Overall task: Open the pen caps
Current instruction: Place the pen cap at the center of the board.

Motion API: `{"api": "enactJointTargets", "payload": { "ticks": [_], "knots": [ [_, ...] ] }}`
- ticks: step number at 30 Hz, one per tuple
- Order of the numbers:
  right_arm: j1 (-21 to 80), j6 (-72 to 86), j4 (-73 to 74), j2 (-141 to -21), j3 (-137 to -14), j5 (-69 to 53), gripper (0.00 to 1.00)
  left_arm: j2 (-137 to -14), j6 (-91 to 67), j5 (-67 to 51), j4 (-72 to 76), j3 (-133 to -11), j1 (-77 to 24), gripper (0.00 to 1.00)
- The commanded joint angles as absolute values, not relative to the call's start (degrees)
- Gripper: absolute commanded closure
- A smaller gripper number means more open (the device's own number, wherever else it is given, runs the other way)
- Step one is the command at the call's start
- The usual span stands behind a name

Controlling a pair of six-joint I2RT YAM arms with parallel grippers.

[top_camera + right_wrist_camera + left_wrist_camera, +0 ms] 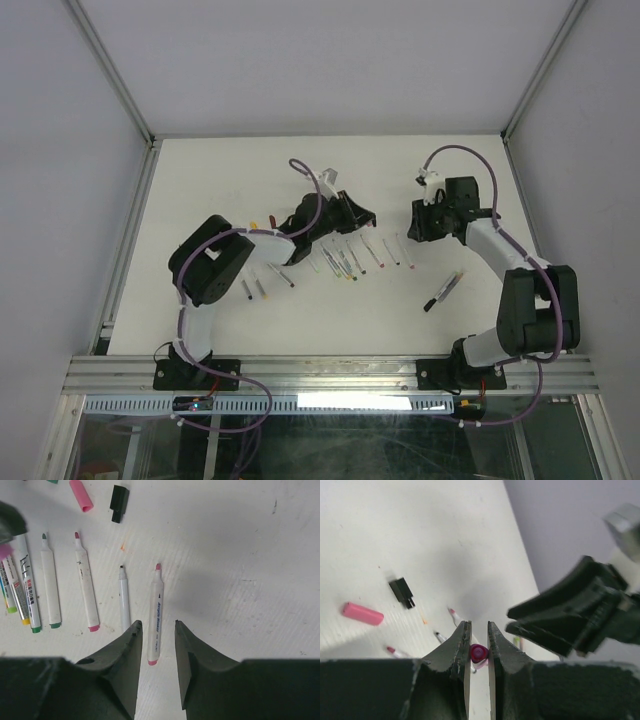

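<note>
From above, both arms reach over the white desk (250, 170). The left hand (355, 215) and right hand (415, 222) face each other, close but apart, above a row of pens (350, 260). Two more pens (443, 290), one dark at one end, lie side by side nearer the right arm.

The left wrist camera shows the left hand clenched on a magenta cap. On the desk beyond lie a loose pink cap (362, 614) and, near it, a loose black cap (402, 592).

The right wrist camera shows the right hand released, its jaws apart and gripping nothing. A pink-tipped pen (155, 615) lies uncapped on the desk beneath the gap. Other uncapped pens lie beside it, and the pink and black caps are at the top.
</note>
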State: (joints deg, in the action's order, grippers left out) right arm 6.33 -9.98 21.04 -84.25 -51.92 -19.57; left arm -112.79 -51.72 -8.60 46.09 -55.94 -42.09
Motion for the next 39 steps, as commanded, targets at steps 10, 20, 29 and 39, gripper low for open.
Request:
{"api": "enactJointTargets", "payload": {
  "ticks": [10, 20, 29, 39],
  "knots": [
    [3.09, -9.63, 19.90, -79.28, -53.42, -21.20, 0.66, -129.52, -45.82, 7.63, -2.80, -96.79, -46.93, 1.00],
    [1.68, -9.23, 19.61, -78.78, -53.31, -22.04, 0.66, -138.44, -42.97, 9.63, -11.47, -112.79, -47.69, 1.00],
    [1.46, -9.14, 19.45, -79.00, -53.14, -22.54, 0.66, -140.53, -42.42, 9.43, -12.23, -115.03, -47.64, 0.88],
    [1.32, -9.14, 19.50, -79.10, -53.16, -22.59, 0.65, -140.78, -42.23, 9.36, -12.49, -114.63, -47.64, 0.78]
  ]
}}
